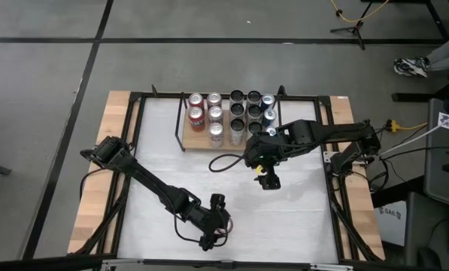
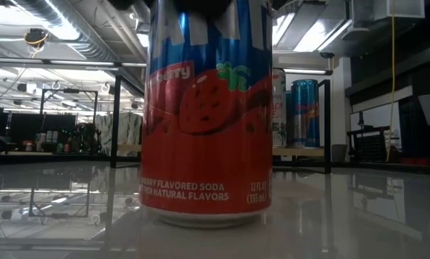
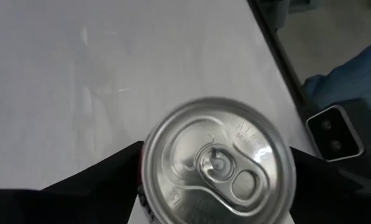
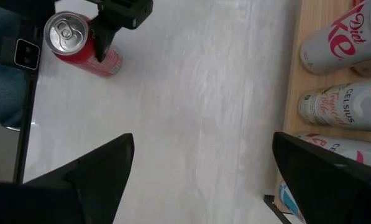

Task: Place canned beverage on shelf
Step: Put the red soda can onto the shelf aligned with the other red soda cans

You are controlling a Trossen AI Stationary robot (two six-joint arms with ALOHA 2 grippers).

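Strawberry soda can (image 2: 206, 115) stands upright on the white bench (image 1: 284, 203) at its near edge, well apart from the shelf (image 1: 201, 144). Over it hangs the left end effector (image 1: 216, 202), fingers apart on either side of the silver lid (image 3: 217, 163); whether they touch the can's wall cannot be told. From the right wrist view one dark finger (image 4: 103, 42) shows against the red side of the can.

Between can and shelf the bench is bare white — except for the right end effector (image 1: 268, 181), which hovers mid-bench just in front of the shelf with its fingers spread wide and nothing between them.

Farther back, the shelf carries rows of upright cans (image 1: 232, 117) — red, silver, dark and blue — packed close between thin black uprights. Its left part holds red and silver cans.
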